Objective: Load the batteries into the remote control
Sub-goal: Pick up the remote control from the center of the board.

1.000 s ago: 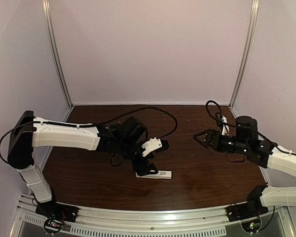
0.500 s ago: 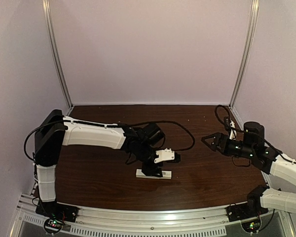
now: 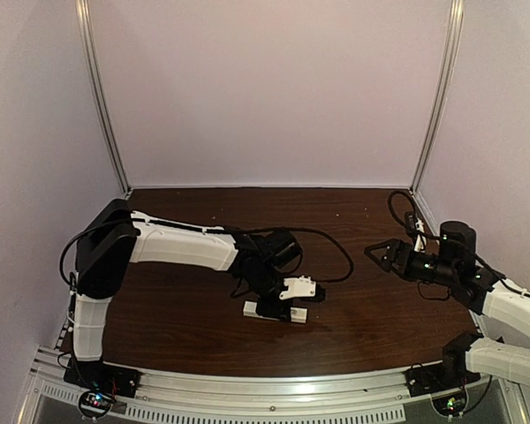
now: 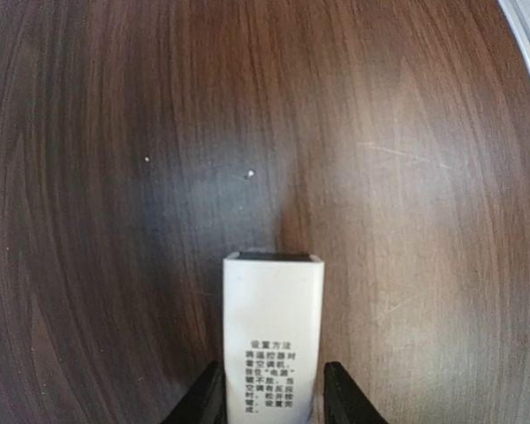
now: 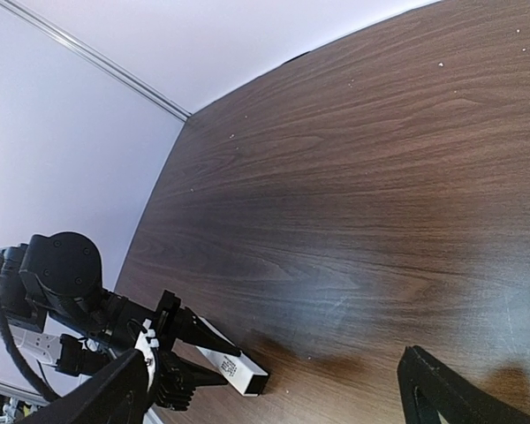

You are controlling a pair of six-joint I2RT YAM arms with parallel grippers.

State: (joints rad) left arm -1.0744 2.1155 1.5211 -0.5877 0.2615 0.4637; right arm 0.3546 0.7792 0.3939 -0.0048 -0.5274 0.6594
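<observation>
The remote control (image 3: 252,309) is a slim white bar lying flat near the table's front middle. In the left wrist view the remote control (image 4: 274,318) shows printed black text and a dark far end. My left gripper (image 3: 279,310) is down over it, and in the left wrist view this gripper (image 4: 273,367) has its two black fingers on either side of the bar, still closing. The right wrist view shows the remote control (image 5: 240,371) between those fingers. My right gripper (image 3: 376,253) hovers open and empty at the right, well away. The batteries are out of view.
The dark wooden table (image 3: 194,327) is walled by pale panels on three sides, with metal posts (image 3: 102,97) at the back corners. A black cable (image 3: 336,256) loops behind the left wrist. A metal rail (image 3: 274,389) runs along the near edge.
My left arm swung in and settled its jaws lower over the remote control, and the jaws narrowed around it. The right arm pulled back to the right, staying open.
</observation>
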